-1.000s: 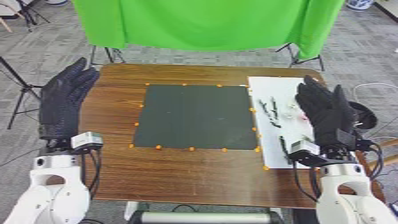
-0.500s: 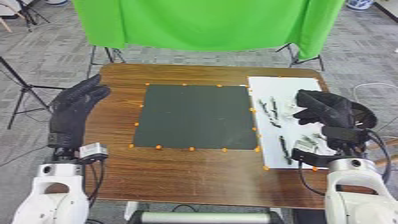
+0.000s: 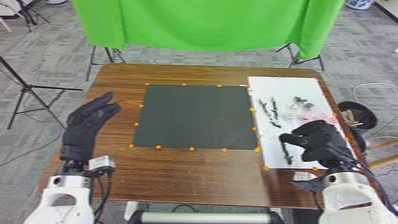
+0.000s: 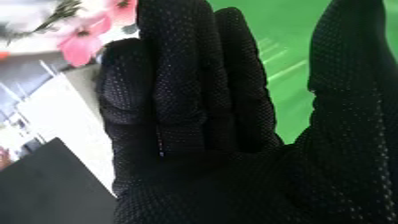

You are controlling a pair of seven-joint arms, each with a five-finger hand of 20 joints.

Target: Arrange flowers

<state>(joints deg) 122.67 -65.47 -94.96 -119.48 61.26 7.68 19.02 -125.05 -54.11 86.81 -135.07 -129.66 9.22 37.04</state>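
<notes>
In the head view, my left hand (image 3: 89, 122) is over the table's left edge, left of the dark mat, its fingers relaxed. My right hand (image 3: 317, 141) is over the near right part of the white board (image 3: 280, 86), beside a dark stem (image 3: 285, 150). Farther up the board lie more dark stems (image 3: 274, 108), small grey-green pieces (image 3: 304, 103) and pink flowers (image 3: 322, 117). The right wrist view has my right hand (image 4: 204, 175) with straight fingers and the thumb apart, holding nothing; pink flowers (image 4: 80, 46) are beyond it.
A dark square mat (image 3: 195, 117) with orange markers round it lies on the brown table (image 3: 187, 180). A black bin (image 3: 357, 116) stands off the table's right edge. A green cloth (image 3: 209, 25) hangs behind the table, and a tripod (image 3: 28, 87) stands at the left.
My right hand has come down and back toward the board's near end, uncovering the flowers. My left hand has lowered and shifted slightly right.
</notes>
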